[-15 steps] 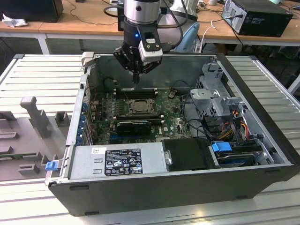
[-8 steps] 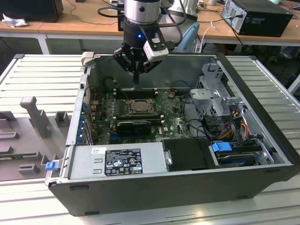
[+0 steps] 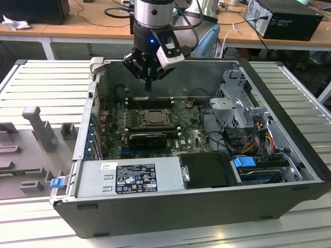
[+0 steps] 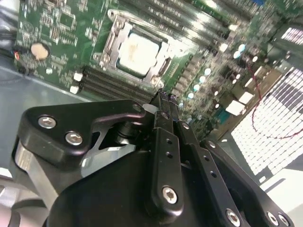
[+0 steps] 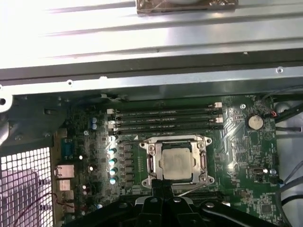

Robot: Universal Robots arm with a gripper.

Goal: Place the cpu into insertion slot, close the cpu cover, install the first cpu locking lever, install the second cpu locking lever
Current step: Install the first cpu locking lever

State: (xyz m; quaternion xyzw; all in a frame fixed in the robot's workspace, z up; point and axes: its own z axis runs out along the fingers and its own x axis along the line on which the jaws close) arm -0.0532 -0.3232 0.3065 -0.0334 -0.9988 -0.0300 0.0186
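Observation:
The cpu [image 5: 176,162] lies flat in the insertion slot [image 3: 153,117] on the green motherboard [image 3: 192,135], its pale metal top facing up. The silvery cpu cover [image 5: 152,160] lies down around it as a frame, and both also appear in the second wrist view, cpu [image 4: 137,49] and cover [image 4: 119,34]. My gripper [image 3: 148,86] hangs above the board, over the socket. Its black fingers [image 4: 163,100] are pressed together with nothing between them. In the first wrist view the gripper [image 5: 163,183] tip sits at the socket's near edge. A thin metal rod [image 5: 191,188] runs beside the socket.
Long black memory slots [image 5: 163,120] run beside the socket. A grey power supply box [image 3: 132,176], a drive cage [image 3: 239,106] and loose cables [image 3: 258,137] fill the case. The case walls [image 3: 85,119] rise around the board. A coin battery [image 5: 254,122] sits on the board.

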